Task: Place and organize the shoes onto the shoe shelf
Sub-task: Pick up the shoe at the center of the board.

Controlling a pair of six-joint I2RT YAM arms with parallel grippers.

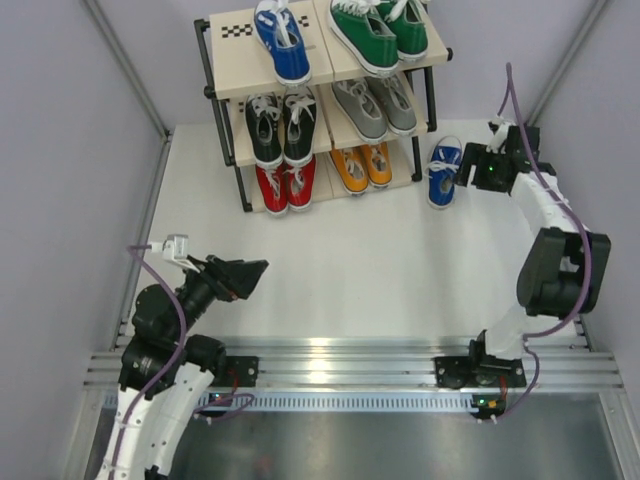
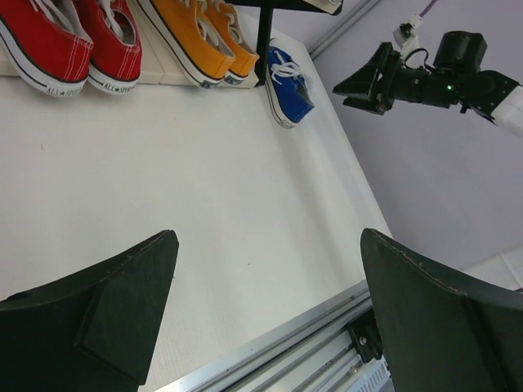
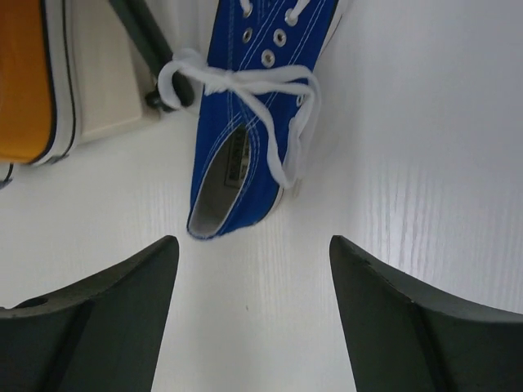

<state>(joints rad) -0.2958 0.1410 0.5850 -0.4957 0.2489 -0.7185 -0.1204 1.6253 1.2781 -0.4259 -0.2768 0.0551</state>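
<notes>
Right fingers (image 3: 425,327) spread and empty below the blue shoe (image 3: 245,106) at frame centre; I should straddle its heel squarely before closing.

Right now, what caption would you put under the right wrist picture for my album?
Open right pincer faces the blue shoe sitting on the table beside the shelf leg.

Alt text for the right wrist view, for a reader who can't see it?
A blue sneaker with white laces sits on the white table just ahead of the open right gripper, untouched. An orange shoe on the shelf's bottom board shows at left.
</notes>
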